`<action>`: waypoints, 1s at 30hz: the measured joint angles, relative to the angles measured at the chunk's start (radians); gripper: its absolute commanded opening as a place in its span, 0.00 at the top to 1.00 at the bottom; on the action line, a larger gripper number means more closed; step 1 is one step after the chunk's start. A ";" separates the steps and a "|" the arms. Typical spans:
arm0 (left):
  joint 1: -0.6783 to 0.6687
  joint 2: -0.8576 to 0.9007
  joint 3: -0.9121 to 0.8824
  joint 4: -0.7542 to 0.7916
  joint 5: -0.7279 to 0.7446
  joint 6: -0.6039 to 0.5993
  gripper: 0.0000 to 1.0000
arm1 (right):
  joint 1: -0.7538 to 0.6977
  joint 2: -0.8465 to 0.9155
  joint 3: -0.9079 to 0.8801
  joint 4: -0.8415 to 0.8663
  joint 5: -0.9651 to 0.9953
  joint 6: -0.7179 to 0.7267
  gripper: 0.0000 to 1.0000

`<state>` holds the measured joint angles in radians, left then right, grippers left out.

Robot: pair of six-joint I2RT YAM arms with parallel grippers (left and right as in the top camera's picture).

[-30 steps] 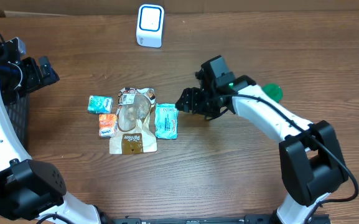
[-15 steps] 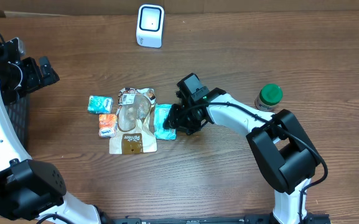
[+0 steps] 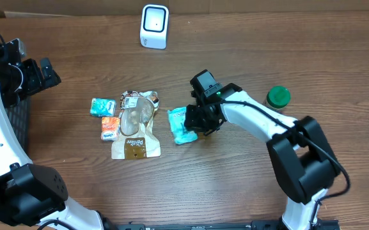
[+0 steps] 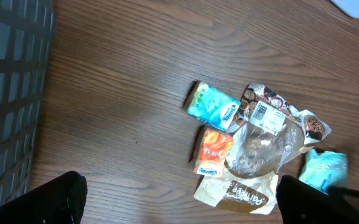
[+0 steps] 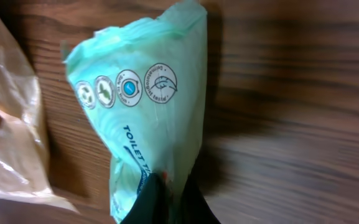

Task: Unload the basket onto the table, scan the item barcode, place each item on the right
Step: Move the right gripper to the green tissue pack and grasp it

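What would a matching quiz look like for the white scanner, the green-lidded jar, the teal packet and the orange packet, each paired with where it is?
Things:
1. white scanner
2. green-lidded jar
3. teal packet
4. orange packet

Places:
A. pinched in the right hand
B. alone, farthest from the robot
C. just left of the brown bag
D. upright, at the right of the overhead view

Pairs: 1-B, 2-D, 3-A, 4-C

bare tabletop (image 3: 197, 70) between scanner (image 3: 154, 25) and packet cluster (image 3: 132, 124); green-capped jar (image 3: 277, 97) off to the right
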<state>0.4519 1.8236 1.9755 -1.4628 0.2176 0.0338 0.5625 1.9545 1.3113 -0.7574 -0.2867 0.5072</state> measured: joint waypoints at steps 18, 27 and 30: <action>0.000 0.000 0.000 0.000 0.000 0.000 0.00 | 0.141 -0.047 0.009 -0.169 1.021 -0.087 0.96; 0.000 0.000 0.000 0.000 0.000 0.000 0.00 | 0.265 -0.019 0.009 -0.168 1.040 -0.139 0.51; 0.000 0.000 0.000 0.000 0.000 0.000 0.00 | 0.297 -0.019 0.010 -0.135 0.924 -0.222 0.46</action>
<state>0.4519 1.8236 1.9755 -1.4628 0.2173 0.0338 0.8597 1.9358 1.3212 -0.8921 0.6369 0.2852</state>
